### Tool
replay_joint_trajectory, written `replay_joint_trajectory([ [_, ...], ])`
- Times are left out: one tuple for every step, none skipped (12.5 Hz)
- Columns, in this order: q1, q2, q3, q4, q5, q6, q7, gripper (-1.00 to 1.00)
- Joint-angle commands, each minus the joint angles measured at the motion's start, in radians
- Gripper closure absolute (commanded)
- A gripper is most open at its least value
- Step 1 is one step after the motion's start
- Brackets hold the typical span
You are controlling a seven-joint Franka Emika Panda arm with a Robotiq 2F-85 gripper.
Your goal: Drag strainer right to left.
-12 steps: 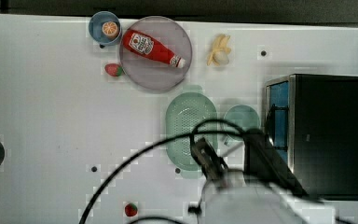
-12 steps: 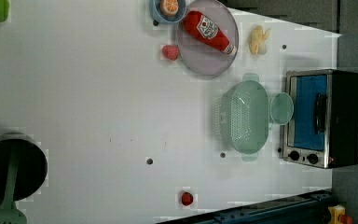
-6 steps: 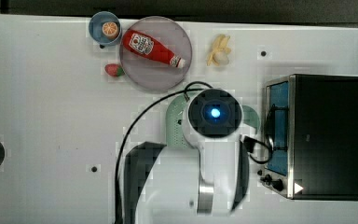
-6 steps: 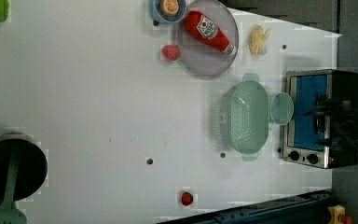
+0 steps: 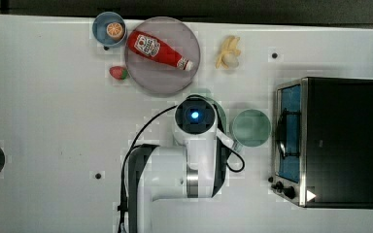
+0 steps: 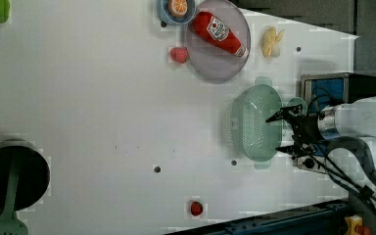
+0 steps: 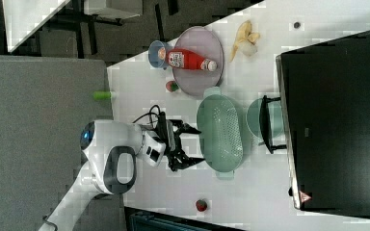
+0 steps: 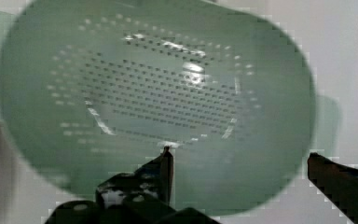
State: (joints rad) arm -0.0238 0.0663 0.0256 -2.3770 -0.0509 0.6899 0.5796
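The pale mint-green oval strainer (image 6: 255, 122) rests on the white table between the grey plate and the toaster oven, also in the right view (image 7: 220, 132). In the top view my arm covers most of the strainer (image 5: 222, 110). My gripper (image 6: 275, 134) hovers open above the strainer's side away from the oven, with nothing held. The right view puts the gripper (image 7: 201, 145) at the rim of the basket. In the wrist view the perforated bottom of the strainer (image 8: 158, 93) lies below the gripper (image 8: 240, 161); one finger (image 8: 166, 164) is over the bowl and the other beyond the rim.
A round mint-green mug (image 5: 250, 127) stands between the strainer and the toaster oven (image 5: 337, 141). The grey plate (image 5: 148, 80) holds a ketchup bottle (image 5: 158, 49). Nearby are a banana (image 5: 228, 52), a strawberry (image 5: 118, 73) and a blue bowl (image 5: 97, 26) with an orange.
My arm has swung in from the oven side. The gripper has moved toward the left view's left, from over the oven to over the strainer. The strainer has not moved.
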Motion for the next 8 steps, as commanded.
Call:
replay_joint_trajectory([
  [0.002, 0.028, -0.004, -0.070, 0.004, 0.193, 0.143, -1.00],
  [0.004, 0.058, -0.004, -0.095, 0.005, 0.256, 0.143, -1.00],
  [0.006, 0.095, -0.003, -0.109, 0.005, 0.310, 0.143, -1.00],
  [0.009, 0.138, -0.001, -0.107, 0.005, 0.354, 0.143, -1.00],
  [0.014, 0.183, 0.002, -0.097, 0.005, 0.389, 0.143, -1.00],
  [0.018, 0.224, 0.011, -0.087, 0.006, 0.420, 0.143, -1.00],
  [0.022, 0.253, 0.017, -0.082, 0.010, 0.450, 0.160, -1.00],
  [0.026, 0.273, 0.021, -0.078, 0.019, 0.481, 0.211, -1.00],
])
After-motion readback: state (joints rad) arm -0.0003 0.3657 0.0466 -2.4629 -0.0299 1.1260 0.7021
